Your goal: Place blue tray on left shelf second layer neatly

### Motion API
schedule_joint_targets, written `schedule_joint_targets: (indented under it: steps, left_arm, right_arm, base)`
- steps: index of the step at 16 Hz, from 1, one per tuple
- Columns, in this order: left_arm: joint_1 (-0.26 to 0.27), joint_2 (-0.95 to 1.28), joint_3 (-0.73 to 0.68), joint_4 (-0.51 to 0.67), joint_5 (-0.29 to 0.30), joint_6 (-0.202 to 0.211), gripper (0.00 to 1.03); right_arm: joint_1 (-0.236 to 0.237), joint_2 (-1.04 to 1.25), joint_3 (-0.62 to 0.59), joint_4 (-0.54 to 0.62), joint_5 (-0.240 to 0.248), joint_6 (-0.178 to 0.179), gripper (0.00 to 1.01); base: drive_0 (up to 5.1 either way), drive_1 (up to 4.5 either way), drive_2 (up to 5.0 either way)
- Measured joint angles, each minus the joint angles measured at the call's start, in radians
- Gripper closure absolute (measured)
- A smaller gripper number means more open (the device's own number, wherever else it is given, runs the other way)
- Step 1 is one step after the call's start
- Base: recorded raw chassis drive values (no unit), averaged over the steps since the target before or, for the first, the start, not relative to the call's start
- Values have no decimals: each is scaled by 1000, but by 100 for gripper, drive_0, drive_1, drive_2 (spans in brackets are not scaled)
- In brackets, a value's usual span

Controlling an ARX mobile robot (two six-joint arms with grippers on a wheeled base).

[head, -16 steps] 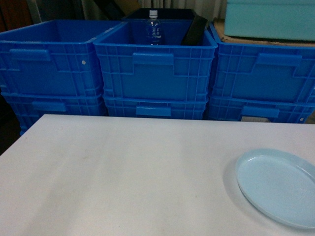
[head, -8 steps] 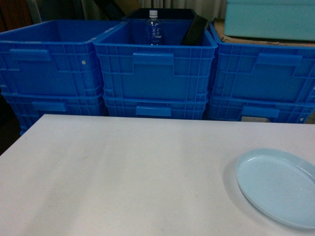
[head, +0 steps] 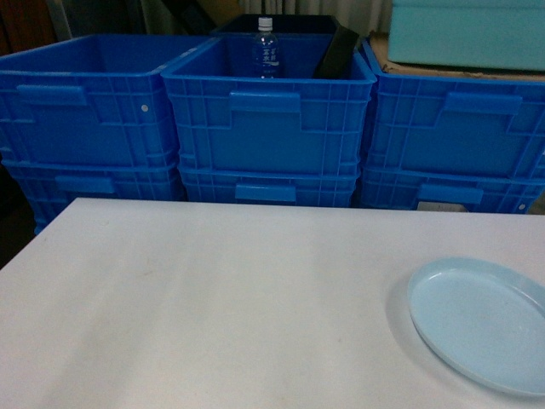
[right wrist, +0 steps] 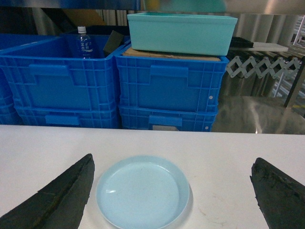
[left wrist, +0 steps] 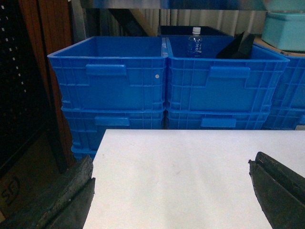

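The blue tray [right wrist: 143, 197] lies flat on the white surface [head: 213, 307], at the near right corner in the head view, well apart from the stacked dark-blue crates [head: 268, 119] behind the far edge. From the right wrist camera the tray sits between the spread fingers of the right gripper [right wrist: 174, 200], nearer the left finger, with nothing gripped; its jaws stand wide apart. The left gripper [left wrist: 174, 198] is likewise spread apart over bare surface near the left edge, holding nothing. A water bottle [head: 265, 49] stands in the middle crate, and a teal bin [right wrist: 181, 32] rests on the right stack. The shelf itself is not clearly in view. The tray looks like thin, smooth, rigid plastic, so probably light but slippery, and too shallow to pinch across its body. The raised rim is likely the best hold, one finger under the lip and one above, at the near edge; since it lies flush on the surface, it could slide before a finger gets beneath it.
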Motion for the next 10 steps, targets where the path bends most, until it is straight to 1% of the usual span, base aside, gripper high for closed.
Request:
schedule_joint_targets:
  steps: [2,3,4,5,6,7,8,9,10]
  left_arm:
    - [0,0,0,0,0,0,5]
    - [0,0,0,0,0,0,5]
    - [0,0,0,0,1,0,5]
    - [0,0,0,0,0,0,5]
    - [0,0,0,0,0,0,5]
    - [0,0,0,0,0,0,5]
    - [0,0,0,0,0,0,5]
    - [0,0,0,0,0,0,5]
    - [0,0,0,1,1,0,5]
  right_arm:
    - [0,0,0,0,0,0,3]
    - [-35,6,3,-34,-60,13,3]
    - [-201,98,25,-65,-222,60,3]
    - [-404,285,88,-37,-426,119,3]
    - [-574,506,211,22,-648,165,3]
    - [-637,657,315,37,-782,178,3]
    - [-642,779,394,28,-848,185,3]
    - [-639,871,452,-16,-898,184,3]
    - [-625,978,513,-57,-935,185,3]
  base:
    - [0,0,0]
    - [0,0,0]
    - [0,0,0]
    - [0,0,0]
    - [0,0,0]
    - [0,0,0]
    - [0,0,0]
    - [0,0,0]
    - [0,0,0]
